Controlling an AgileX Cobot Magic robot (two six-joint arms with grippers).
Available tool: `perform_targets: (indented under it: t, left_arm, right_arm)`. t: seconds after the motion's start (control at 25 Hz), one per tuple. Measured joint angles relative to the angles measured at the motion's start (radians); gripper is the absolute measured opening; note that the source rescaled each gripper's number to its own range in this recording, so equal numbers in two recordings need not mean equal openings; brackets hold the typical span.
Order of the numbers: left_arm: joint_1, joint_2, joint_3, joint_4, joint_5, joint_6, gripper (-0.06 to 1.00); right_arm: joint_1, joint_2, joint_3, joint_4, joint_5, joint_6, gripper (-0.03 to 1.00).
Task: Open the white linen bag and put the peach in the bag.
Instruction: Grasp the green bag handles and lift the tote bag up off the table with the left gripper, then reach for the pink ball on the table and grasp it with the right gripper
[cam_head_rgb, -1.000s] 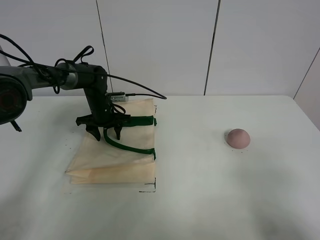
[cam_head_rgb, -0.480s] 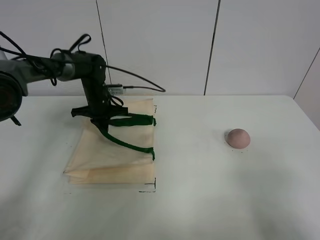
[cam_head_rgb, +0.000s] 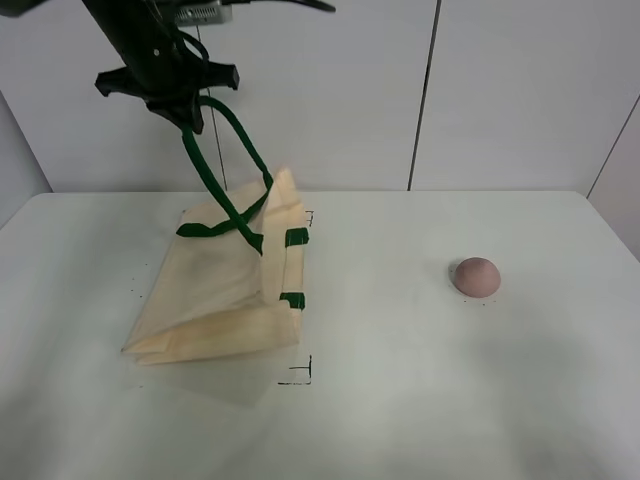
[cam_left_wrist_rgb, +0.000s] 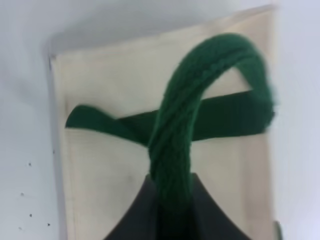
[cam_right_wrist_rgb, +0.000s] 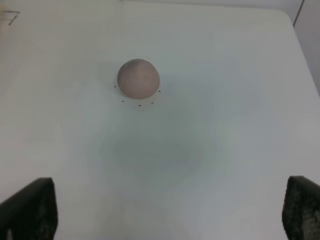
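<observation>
The white linen bag (cam_head_rgb: 225, 290), one green handle (cam_left_wrist_rgb: 172, 140) raised, lies well apart from the peach (cam_head_rgb: 476, 276).

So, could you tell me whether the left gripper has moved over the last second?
Yes. The left gripper has risen from the bag on the table to high against the wall, pulling the green handle up.

No legible text, label, brand or number anywhere.
</observation>
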Motion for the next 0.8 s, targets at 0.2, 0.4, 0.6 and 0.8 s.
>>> perform_targets:
  t: [0.2, 0.4, 0.6, 0.8]
  left_arm:
    - [0.000, -0.099, 0.000, -0.047, 0.001, 0.037, 0.00]
    - [0.000, -0.151, 0.000, -0.055, 0.001, 0.049, 0.00]
    - [0.000, -0.169, 0.003, -0.056, 0.001, 0.053, 0.00]
    - [0.000, -0.169, 0.006, -0.057, 0.001, 0.053, 0.00]
  right_arm:
    - [0.000, 0.000, 0.000, 0.000, 0.000, 0.000, 1.00]
    - [0.000, 0.006, 0.000, 0.000, 0.000, 0.000, 1.00]
    - [0.000, 0.188, -0.008, 0.000, -0.006, -0.001, 1.00]
    - [0.000, 0.584, -0.095, 0.001, -0.155, -0.017, 1.00]
